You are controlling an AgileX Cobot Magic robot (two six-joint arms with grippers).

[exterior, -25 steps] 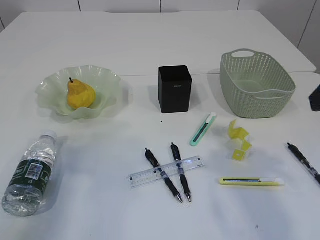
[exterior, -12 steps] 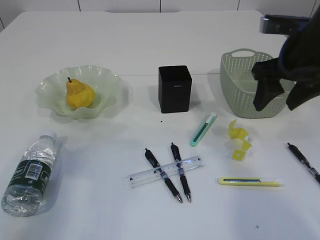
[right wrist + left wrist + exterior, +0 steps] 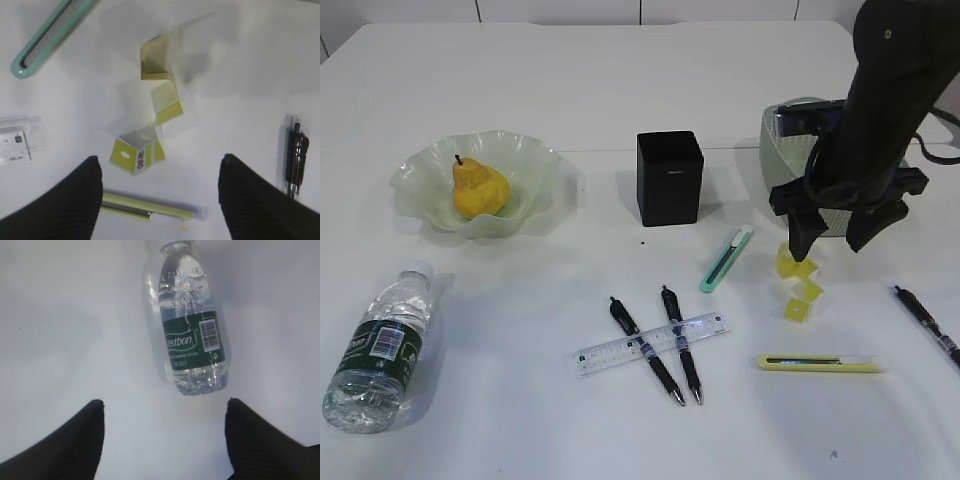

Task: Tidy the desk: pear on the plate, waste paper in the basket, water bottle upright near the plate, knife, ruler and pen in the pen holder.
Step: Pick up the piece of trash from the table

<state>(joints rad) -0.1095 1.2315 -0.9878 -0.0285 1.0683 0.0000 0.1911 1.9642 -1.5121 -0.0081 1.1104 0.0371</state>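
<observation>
The yellow pear (image 3: 480,188) lies on the ruffled green plate (image 3: 538,160). The water bottle (image 3: 380,342) lies on its side at the front left; my open left gripper (image 3: 164,407) hovers just short of the bottle's (image 3: 192,335) base. My right gripper (image 3: 830,248) hangs open over the yellow waste paper (image 3: 798,285), in front of the basket (image 3: 785,140). From the wrist, the paper (image 3: 155,105) lies just beyond the open right gripper (image 3: 159,165). A teal knife (image 3: 726,258), a yellow knife (image 3: 820,363), the clear ruler (image 3: 610,352) under two crossed pens (image 3: 645,348) and the black pen holder (image 3: 670,178) sit mid-desk.
A third pen (image 3: 925,325) lies at the right edge, also seen as the pen (image 3: 295,155) beside the right fingers. The yellow knife (image 3: 150,210) lies between the right fingers, lower down. The right arm hides part of the basket.
The right arm came in from the right edge, swung down and left across the basket, and now stands over the waste paper. Nothing on the desk has moved.
</observation>
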